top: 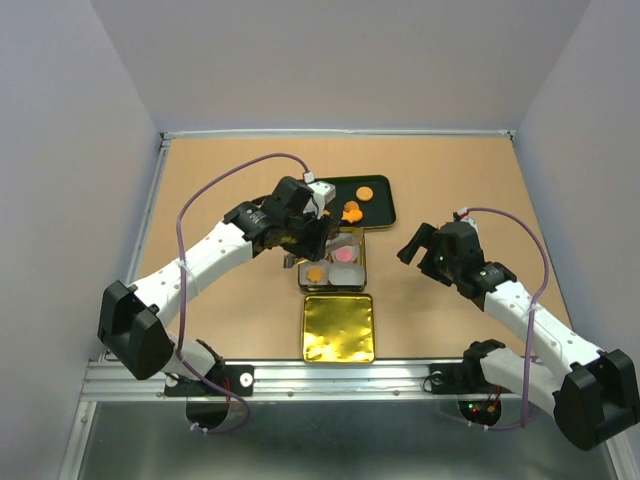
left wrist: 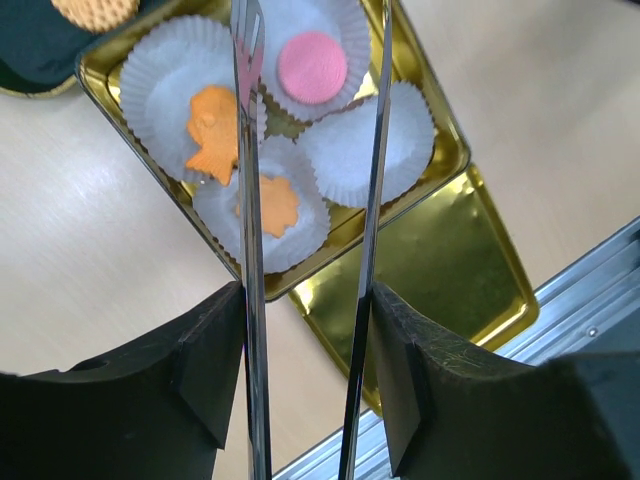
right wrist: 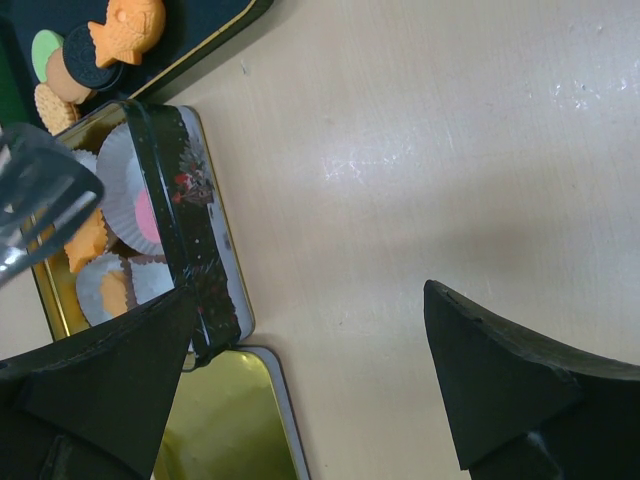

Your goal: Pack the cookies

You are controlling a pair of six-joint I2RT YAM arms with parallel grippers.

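My left gripper (left wrist: 308,295) holds a pair of metal tongs (left wrist: 248,200), whose blades stand apart with nothing between them, tips over the gold tin (left wrist: 452,150). The tin holds white paper cups: a fish-shaped orange cookie (left wrist: 213,130), another orange cookie (left wrist: 275,205), a pink cookie (left wrist: 312,67) and one empty cup (left wrist: 385,150). More cookies lie on the dark tray (top: 380,205): orange ones (top: 365,193), a fish-shaped orange one (right wrist: 128,25) and a green one (right wrist: 44,50). My right gripper (right wrist: 310,300) hangs open over bare table, right of the tin (top: 335,262).
The tin's gold lid (top: 338,327) lies inside-up just in front of the tin, near the table's front rail (top: 320,375). The left arm (top: 210,255) reaches across from the left. White walls enclose the table.
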